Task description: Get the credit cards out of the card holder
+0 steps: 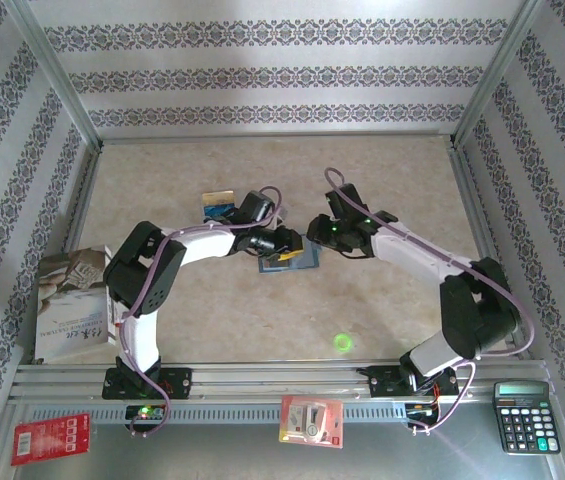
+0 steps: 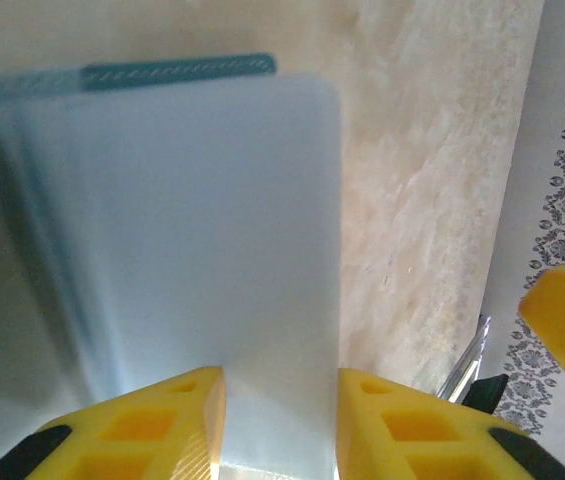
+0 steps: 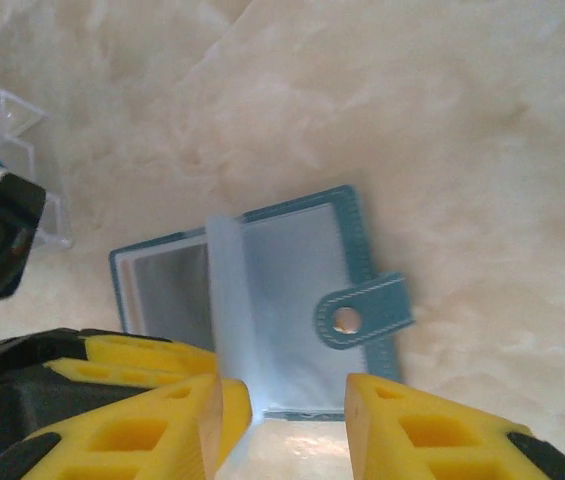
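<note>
Two grippers over the opened card holder (image 1: 294, 262), mid-table.
Two credit cards (image 1: 219, 205) lie beyond the left gripper (image 2: 280, 390), whose jaws stand apart over a clear sleeve (image 2: 192, 230): pinch one card's edge only, pull along the sleeve. The card holder is slate-blue, stitched, its snap tab (image 3: 362, 312) sideways. The right gripper (image 3: 284, 400), jaws apart too, should pin it flat.

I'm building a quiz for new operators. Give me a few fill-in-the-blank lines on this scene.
1. The slate-blue card holder lies ___ on the table.
2. The fingers of the right gripper are ___ in colour.
3. The black calculator sits near the ___ arm's base.
Missing words: open; yellow; right.
</note>
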You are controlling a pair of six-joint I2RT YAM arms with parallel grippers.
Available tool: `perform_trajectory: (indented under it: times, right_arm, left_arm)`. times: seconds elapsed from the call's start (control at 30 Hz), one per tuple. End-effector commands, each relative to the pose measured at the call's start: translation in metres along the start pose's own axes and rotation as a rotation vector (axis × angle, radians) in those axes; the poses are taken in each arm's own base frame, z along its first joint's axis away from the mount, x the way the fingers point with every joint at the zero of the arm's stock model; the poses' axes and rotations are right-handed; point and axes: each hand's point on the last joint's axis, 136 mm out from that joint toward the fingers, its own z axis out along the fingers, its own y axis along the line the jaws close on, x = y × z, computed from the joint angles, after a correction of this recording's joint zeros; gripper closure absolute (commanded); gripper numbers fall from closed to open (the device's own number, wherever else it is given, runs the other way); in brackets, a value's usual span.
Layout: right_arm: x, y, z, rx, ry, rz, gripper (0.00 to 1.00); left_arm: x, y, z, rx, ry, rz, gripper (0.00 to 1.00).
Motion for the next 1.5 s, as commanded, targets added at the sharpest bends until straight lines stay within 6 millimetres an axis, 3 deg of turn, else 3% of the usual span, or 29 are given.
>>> perform_trajectory:
  times: [0.0,0.1,0.2,0.33,0.57,0.73,0.93,1.2,1.47]
  right_arm:
    - [-0.003,-0.023,-0.008,0.073,-0.047,0.030,0.62]
    - [-0.003,-0.024,-0.012,0.066,-0.051,0.025,0.62]
    - [-0.003,-0.019,-0.013,0.046,-0.047,0.010,0.62]
    - [-0.001,-0.001,-0.009,0.005,-0.025,-0.064,0.62]
    - [0.026,0.036,0.023,0.041,0.091,-0.234,0.52]
    - [0.046,0.043,0.049,0.119,0.183,-0.321,0.46]
    - [0.062,0.027,0.073,0.206,0.276,-0.341,0.46]
    - [0.070,-0.005,0.085,0.282,0.333,-0.316,0.53]
    - [0.080,-0.020,0.096,0.316,0.374,-0.310,0.61]
  left_arm:
    - [-0.007,-0.012,0.011,-0.011,-0.006,0.045,0.63]
    - [-0.015,-0.002,0.003,-0.140,-0.014,0.090,0.59]
    - [-0.021,-0.009,-0.011,-0.193,-0.029,0.152,0.56]
    - [-0.028,-0.001,-0.035,-0.246,-0.064,0.159,0.54]
    - [-0.037,0.047,-0.089,-0.293,-0.178,0.013,0.48]
    - [-0.032,0.065,-0.114,-0.275,-0.224,-0.060,0.44]
    - [-0.024,0.061,-0.106,-0.201,-0.194,-0.090,0.44]
    - [-0.018,0.049,-0.086,-0.133,-0.143,-0.084,0.57]
    - [-0.005,0.051,-0.055,-0.175,-0.099,-0.084,0.63]
